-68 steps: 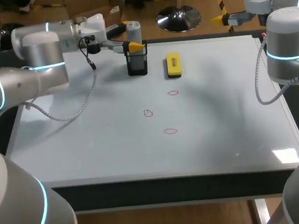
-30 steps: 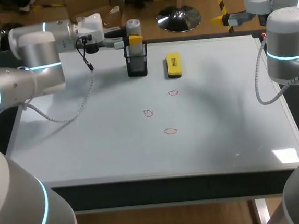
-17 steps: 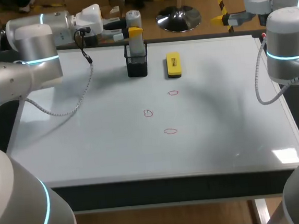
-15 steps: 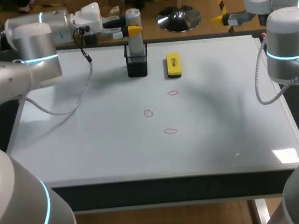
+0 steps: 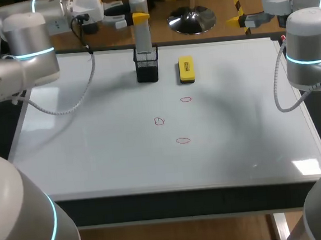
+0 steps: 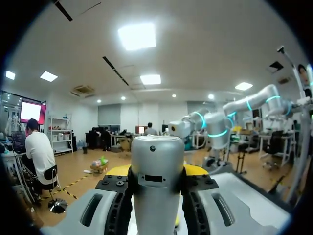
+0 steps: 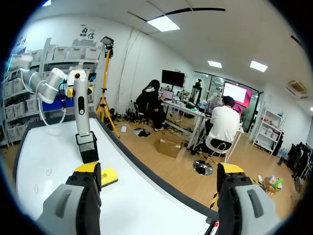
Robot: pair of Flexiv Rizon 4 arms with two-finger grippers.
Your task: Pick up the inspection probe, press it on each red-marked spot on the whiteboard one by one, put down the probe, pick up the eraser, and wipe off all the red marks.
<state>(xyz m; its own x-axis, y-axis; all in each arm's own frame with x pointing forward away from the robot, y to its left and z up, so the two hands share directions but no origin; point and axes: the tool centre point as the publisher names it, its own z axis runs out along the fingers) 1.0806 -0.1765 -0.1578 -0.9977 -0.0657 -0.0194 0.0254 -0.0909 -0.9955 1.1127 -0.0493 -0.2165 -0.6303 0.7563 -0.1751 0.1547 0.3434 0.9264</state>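
Grips the probe (image 5: 142,37) upright in the left claw (image 5: 139,16), low end at the mouth of the holder (image 5: 147,69), twelve o'clock on the whiteboard (image 5: 96,159). Holds the right claw (image 7: 159,183) wide open near two o'clock.

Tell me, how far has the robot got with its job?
Barely begun; only the grasp is finished. In hand: the left gripper is shut on the probe, its foot at the black holder. Left: pressing and wiping three red marks; the eraser lies unused.
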